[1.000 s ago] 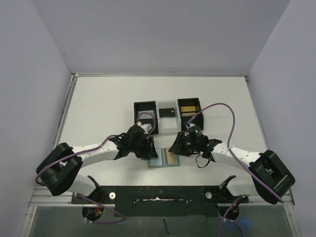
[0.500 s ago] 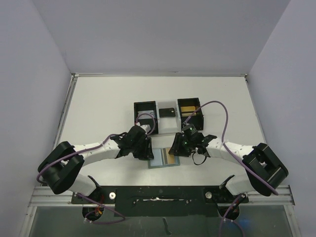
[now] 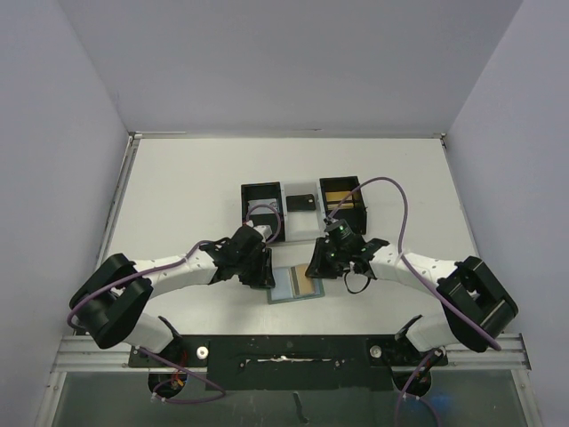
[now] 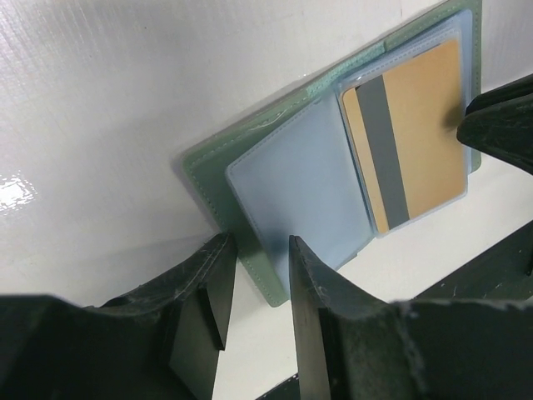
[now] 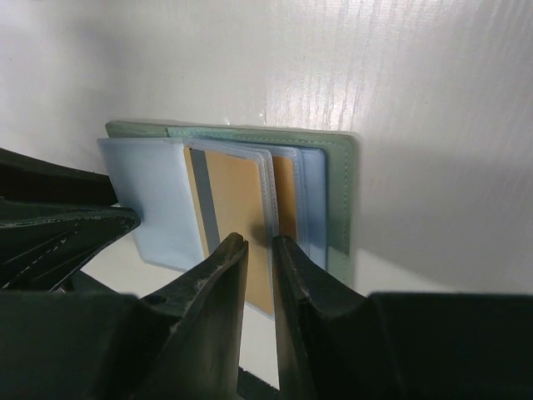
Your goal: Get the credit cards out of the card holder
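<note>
The card holder [image 3: 284, 286] lies open on the table between my two grippers, sage green outside [image 5: 337, 192] and pale blue inside [image 4: 291, 183]. A gold-orange credit card [image 4: 420, 125] with a grey stripe sits in its clear pocket [image 5: 237, 192]. My left gripper [image 3: 264, 274] stands partly open, its jaws astride the holder's left flap edge [image 4: 260, 246]. At the card's near edge my right gripper [image 3: 317, 267] has only a narrow gap left, and the pocket's edge runs into that gap [image 5: 261, 242]. A dark card [image 3: 302, 202] lies farther back between two boxes.
Two black open-topped boxes stand behind the holder, a left one [image 3: 246, 205] and a right one [image 3: 360, 203] with something gold [image 3: 336, 194] inside. A white open-topped box stands between them. Purple cables loop over both arms.
Both grippers' jaws have narrowed. The right gripper has stayed at the gold card's edge. The left gripper has barely moved.
</note>
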Controlling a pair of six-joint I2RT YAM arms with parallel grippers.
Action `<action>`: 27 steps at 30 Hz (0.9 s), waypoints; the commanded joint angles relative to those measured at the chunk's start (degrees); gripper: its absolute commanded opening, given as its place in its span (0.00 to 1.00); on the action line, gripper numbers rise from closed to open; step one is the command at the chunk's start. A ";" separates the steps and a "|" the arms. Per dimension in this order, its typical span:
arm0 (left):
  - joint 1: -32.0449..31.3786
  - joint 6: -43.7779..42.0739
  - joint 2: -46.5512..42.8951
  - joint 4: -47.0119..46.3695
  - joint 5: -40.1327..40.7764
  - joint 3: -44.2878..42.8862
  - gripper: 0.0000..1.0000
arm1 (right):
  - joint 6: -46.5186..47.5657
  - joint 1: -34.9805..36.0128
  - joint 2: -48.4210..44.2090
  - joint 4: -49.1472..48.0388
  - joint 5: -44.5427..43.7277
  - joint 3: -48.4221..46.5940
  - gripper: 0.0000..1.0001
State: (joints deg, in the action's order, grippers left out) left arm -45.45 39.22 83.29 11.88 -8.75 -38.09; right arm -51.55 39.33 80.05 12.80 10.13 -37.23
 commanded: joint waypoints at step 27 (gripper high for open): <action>-0.43 -1.82 -1.25 -0.90 0.22 -1.78 0.31 | -3.40 1.27 0.36 -1.71 -2.15 -2.20 0.35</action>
State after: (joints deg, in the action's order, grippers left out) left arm -45.63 38.30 83.26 11.90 -8.56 -38.09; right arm -52.97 40.23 78.43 17.02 5.67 -40.88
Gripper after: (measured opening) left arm 0.313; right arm 0.345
